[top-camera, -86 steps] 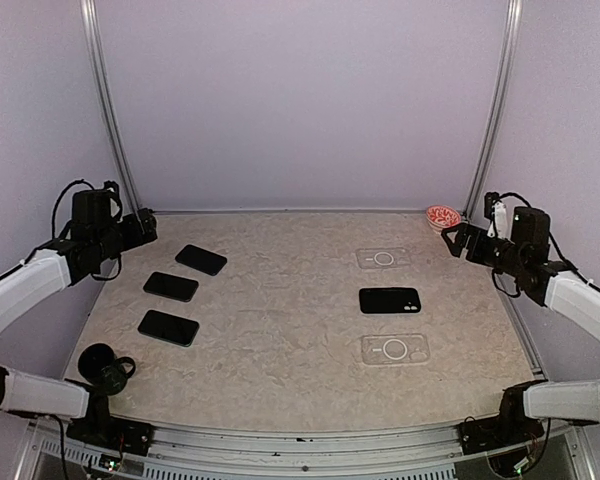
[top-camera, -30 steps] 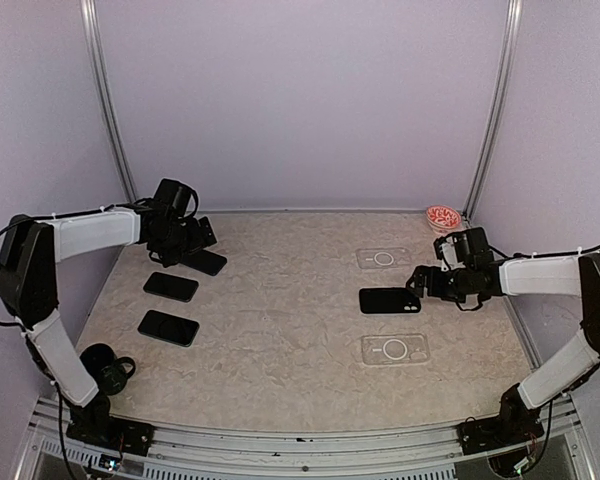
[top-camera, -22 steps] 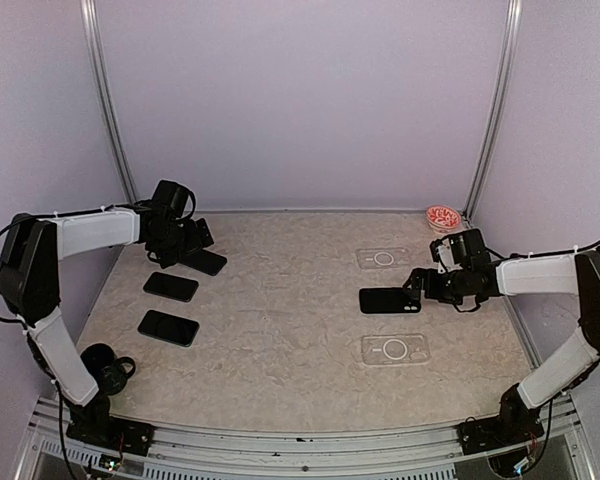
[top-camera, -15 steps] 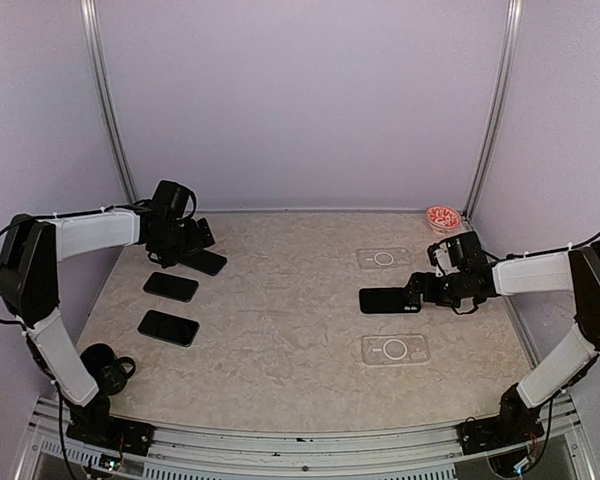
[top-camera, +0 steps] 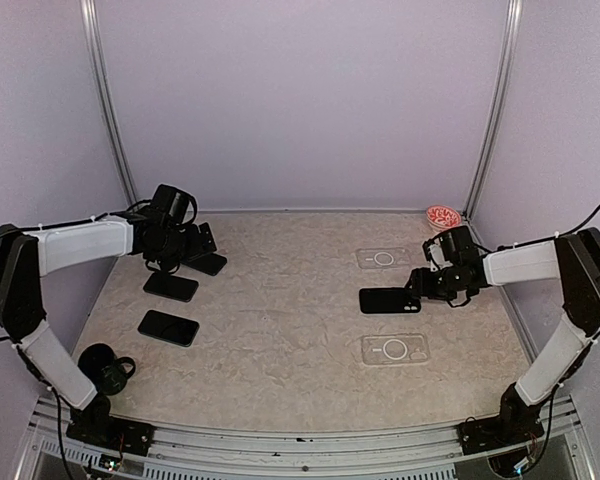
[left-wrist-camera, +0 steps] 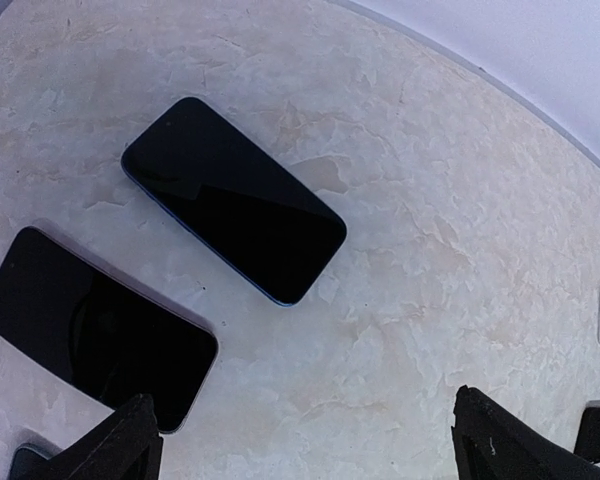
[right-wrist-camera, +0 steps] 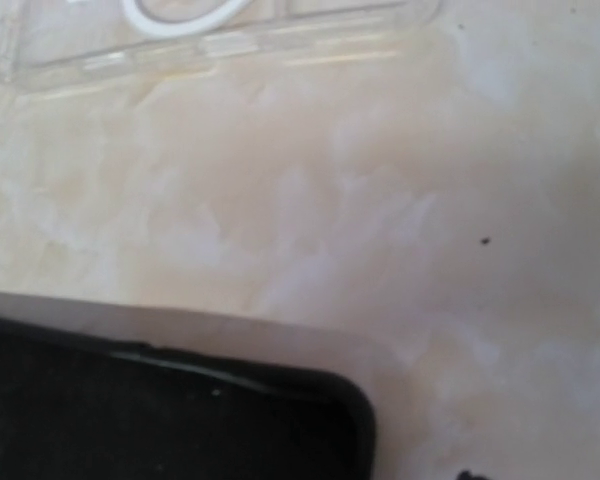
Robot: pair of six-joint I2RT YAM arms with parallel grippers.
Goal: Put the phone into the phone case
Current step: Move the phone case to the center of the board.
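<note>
from above, a flat black rectangular phone [top-camera: 385, 300] case lies on the beige marbled table [top-camera: 280, 330]. a clear plastic phone case with a white ring [top-camera: 383, 258] lies just beyond the black case, and a second clear case [top-camera: 394, 349] lies just nearer than it. both are apart from the black case. the right gripper [top-camera: 418, 287] sits at the black case's right end; i cannot tell whether its jaws have hold of it. well left of the black case, the left gripper [top-camera: 188, 252] hangs by the farthest of three black phones [top-camera: 170, 286].

left wrist view: the fingertips [left-wrist-camera: 130, 440] stand wide apart with nothing between them, above two of those phones.

right wrist view: the black case's rounded corner [right-wrist-camera: 180, 420] fills the lower left, flat on the table. a clear case edge [right-wrist-camera: 210, 30] runs along the top, apart from the black case. the jaws' state cannot be told here.
</note>
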